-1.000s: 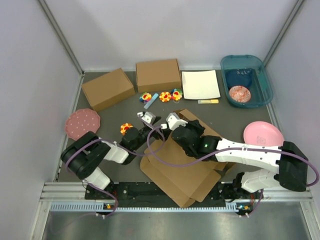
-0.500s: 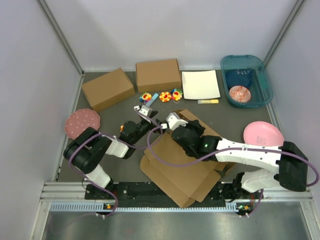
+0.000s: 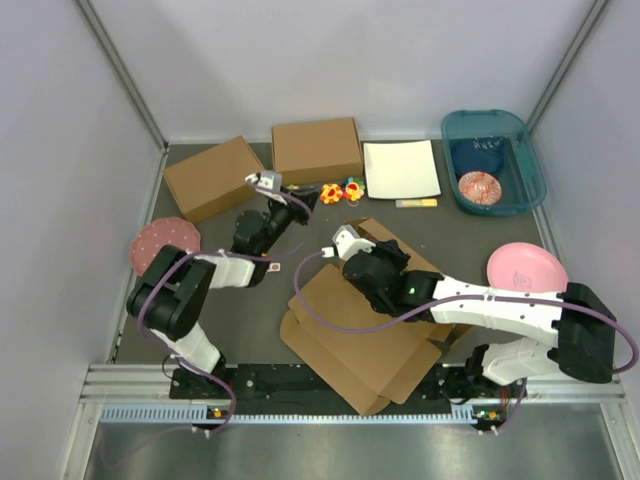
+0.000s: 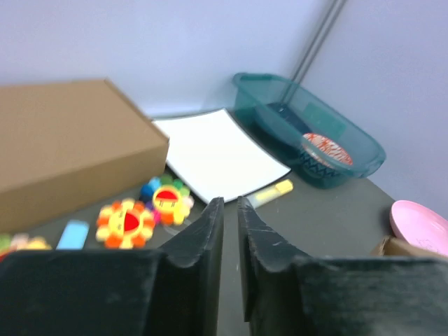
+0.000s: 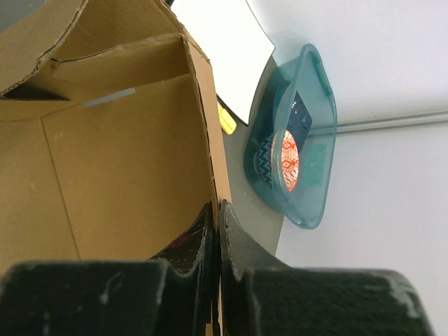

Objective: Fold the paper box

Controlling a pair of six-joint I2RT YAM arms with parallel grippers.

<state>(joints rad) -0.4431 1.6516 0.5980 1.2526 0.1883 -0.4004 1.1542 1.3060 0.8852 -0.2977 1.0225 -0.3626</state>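
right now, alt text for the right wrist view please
The right end effector is shut on the edge of a raised wall of the paper box. Beyond lie a white sheet and a teal bin holding a patterned bowl.

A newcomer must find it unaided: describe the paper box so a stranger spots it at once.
On the near half of the dark table, right of centre, lies the paper box: a wide brown cardboard sheet, one raised wall pinched by the right gripper. Unlike the two closed cardboard boxes at the far edge, it lies spread open, flaps out.
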